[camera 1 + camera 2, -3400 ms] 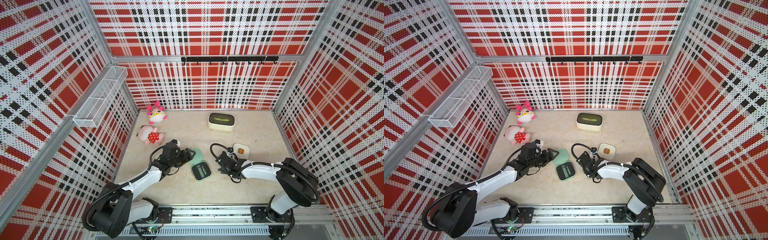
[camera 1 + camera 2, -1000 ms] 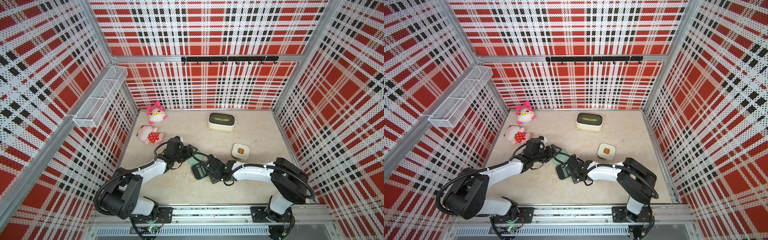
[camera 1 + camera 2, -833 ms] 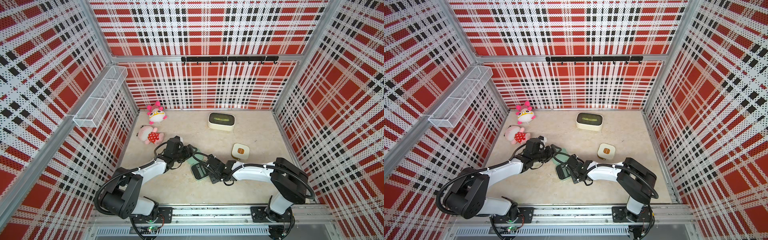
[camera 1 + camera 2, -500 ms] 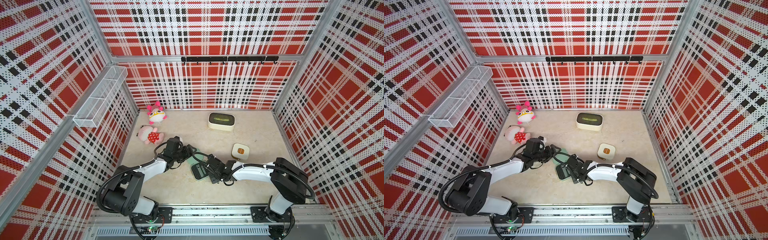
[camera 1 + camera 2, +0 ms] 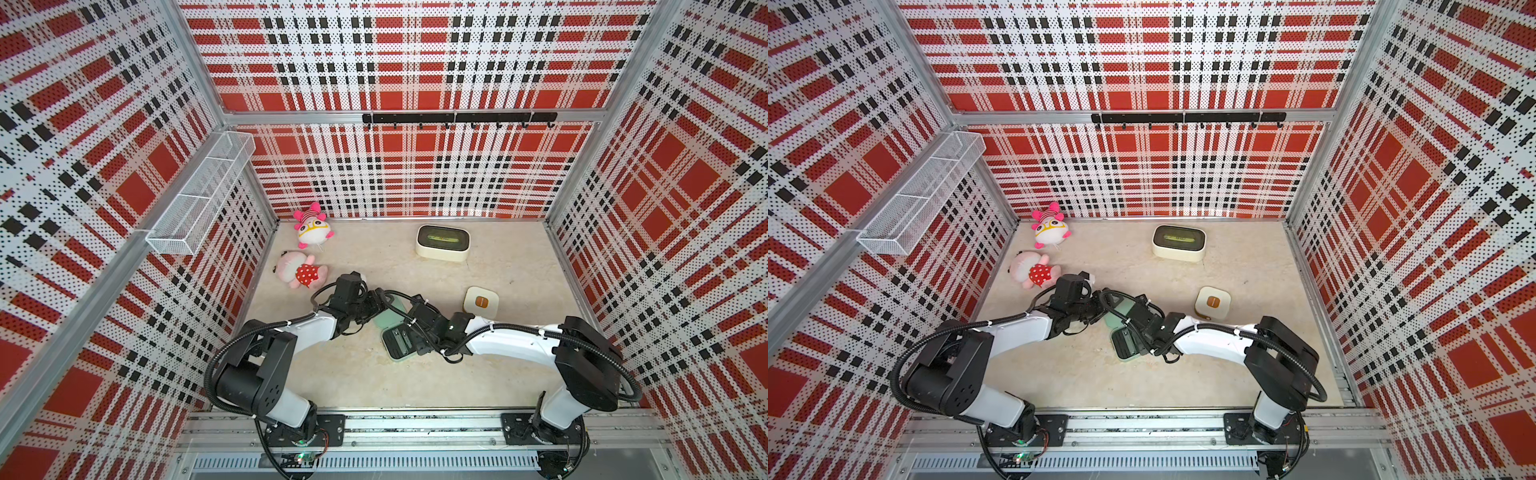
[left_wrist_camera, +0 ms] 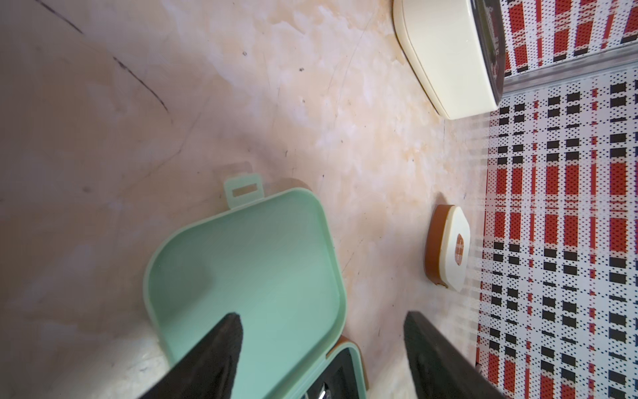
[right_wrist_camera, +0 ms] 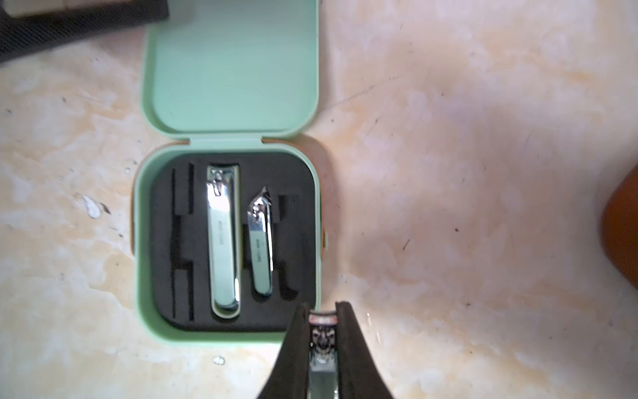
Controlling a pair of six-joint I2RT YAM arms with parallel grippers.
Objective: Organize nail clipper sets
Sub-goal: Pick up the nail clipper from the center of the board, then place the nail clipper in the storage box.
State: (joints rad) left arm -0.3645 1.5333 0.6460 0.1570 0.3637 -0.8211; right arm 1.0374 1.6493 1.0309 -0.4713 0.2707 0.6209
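Inside mint case (image 7: 141, 241), two clippers (image 7: 223, 238); right claw (image 7: 322, 311) pinches one tool (image 7: 322, 333).

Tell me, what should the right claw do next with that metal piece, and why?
Probably carry the tool over the empty slot beside the small clipper and lower it in. The right gripper is shut on the tool at the edge of the open case, and that slot looks free.

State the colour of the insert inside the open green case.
Black: the slotted foam insert shows best in the right wrist view.
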